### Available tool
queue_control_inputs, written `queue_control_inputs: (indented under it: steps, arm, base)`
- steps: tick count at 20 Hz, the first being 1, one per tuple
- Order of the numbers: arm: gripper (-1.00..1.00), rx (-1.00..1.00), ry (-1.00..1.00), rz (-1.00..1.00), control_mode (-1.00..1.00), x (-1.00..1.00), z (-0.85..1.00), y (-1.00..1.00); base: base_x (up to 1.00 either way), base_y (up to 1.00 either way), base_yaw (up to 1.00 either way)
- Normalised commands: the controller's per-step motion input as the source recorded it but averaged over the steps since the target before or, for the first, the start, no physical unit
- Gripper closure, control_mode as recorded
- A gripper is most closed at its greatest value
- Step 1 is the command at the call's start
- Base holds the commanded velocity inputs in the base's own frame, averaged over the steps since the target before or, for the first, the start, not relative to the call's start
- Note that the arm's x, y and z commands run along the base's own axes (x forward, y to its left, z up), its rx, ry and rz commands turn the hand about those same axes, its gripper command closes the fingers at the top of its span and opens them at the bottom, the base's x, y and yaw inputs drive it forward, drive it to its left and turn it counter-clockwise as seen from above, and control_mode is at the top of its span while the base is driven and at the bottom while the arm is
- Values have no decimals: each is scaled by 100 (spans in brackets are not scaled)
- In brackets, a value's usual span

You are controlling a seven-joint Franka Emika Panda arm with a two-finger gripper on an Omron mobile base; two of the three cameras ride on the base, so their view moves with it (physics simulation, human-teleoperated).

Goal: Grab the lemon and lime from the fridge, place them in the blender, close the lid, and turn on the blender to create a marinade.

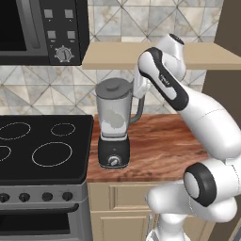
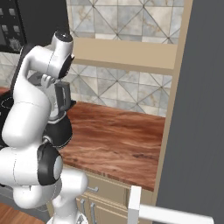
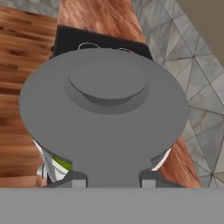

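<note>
On the wooden counter (image 1: pixel 160 146), near its left edge just beside the black stovetop (image 1: pixel 42 146), stands the blender (image 1: pixel 114 123), black base and silver knob facing front. Its dark grey lid (image 1: pixel 113 87) is held tilted just over the jar's top. From the hand view, the gripper (image 3: pixel 112 178) is directly above the lid, jaws closed on the lid at its near edge. A sliver of green, the lime (image 3: pixel 62 163), shows under the lid's rim inside the jar. Lemon not discernible. Behind the counter runs a tiled wall (image 2: pixel 118 83).

Wooden counter (image 1: pixel 160 146) (brown); blender (image 1: pixel 113 123) on it
</note>
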Motion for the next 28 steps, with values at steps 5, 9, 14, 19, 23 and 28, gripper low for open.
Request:
queue_control_inputs:
  steps: [5, 9, 14, 19, 23, 28]
  arm:
    - [100, 0, 4, 3, -100, -5, -39, 0]
    - [100, 0, 11, 5, -100, 29, -12, 0]
    - [100, 0, 8, 3, -100, 24, -14, 0]
    - [-100, -2, 0, 2, -100, 0, -36, 0]
    - [-100, -1, 0, 0, -100, 0, -11, 0]
    - [-100, 0, 0, 0, -100, 0, 0, 0]
  base:
    - [0, 0, 0]
    - [0, 0, 0]
    - [0, 0, 0]
    - [0, 0, 0]
    - [0, 0, 0]
    - [0, 0, 0]
